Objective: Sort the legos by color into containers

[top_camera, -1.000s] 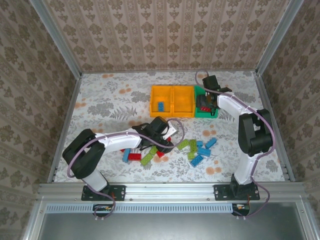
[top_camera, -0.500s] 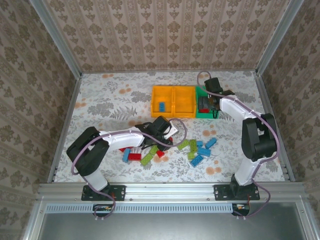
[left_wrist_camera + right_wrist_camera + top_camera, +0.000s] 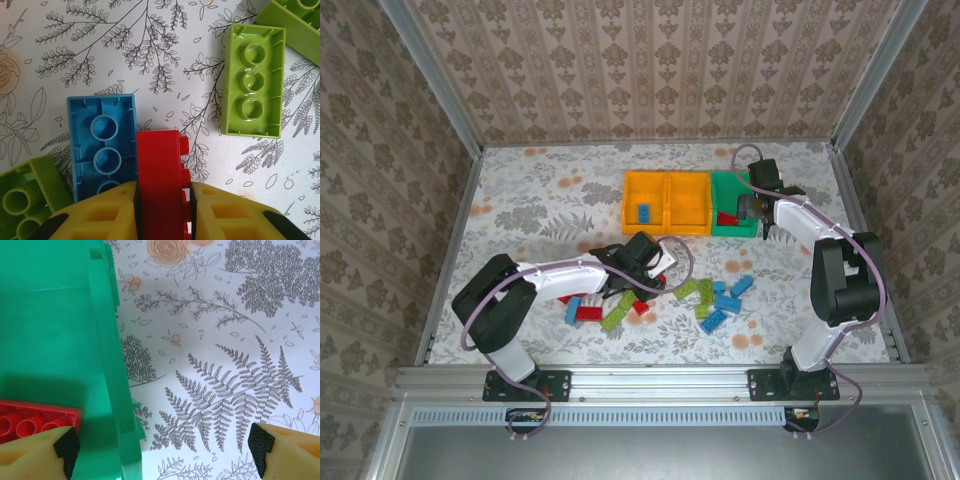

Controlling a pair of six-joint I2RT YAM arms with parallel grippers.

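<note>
The left gripper point(image 3: 162, 200) has its yellow fingers clamped on the long sides of a red studded plastic brick point(image 3: 161, 170). The brick lies on the flower-patterned table point(image 3: 540, 200), in the loose pile of bricks towards the middle of the near edge. A sky-blue brick point(image 3: 102, 140), hollow side up, touches the red one's left side. A lime-green brick point(image 3: 252, 82) lies well clear to the right.

The grip looks square, so the lift should probably go straight up. Any sideways drag would likely pull the blue neighbour along.

The red brick's home seems to be the green open plastic bin point(image 3: 725, 183) near the table's far right corner, where another red brick point(image 3: 35, 422) already lies. The two orange bins point(image 3: 628, 200) stand just left of it, and one of them holds a blue brick point(image 3: 645, 212).

The right gripper point(image 3: 164, 444) hangs over the green bin's right wall with its fingers spread wide and nothing between them. It would need to clear away before the left arm arrives, or the arms risk meeting over the bin.
</note>
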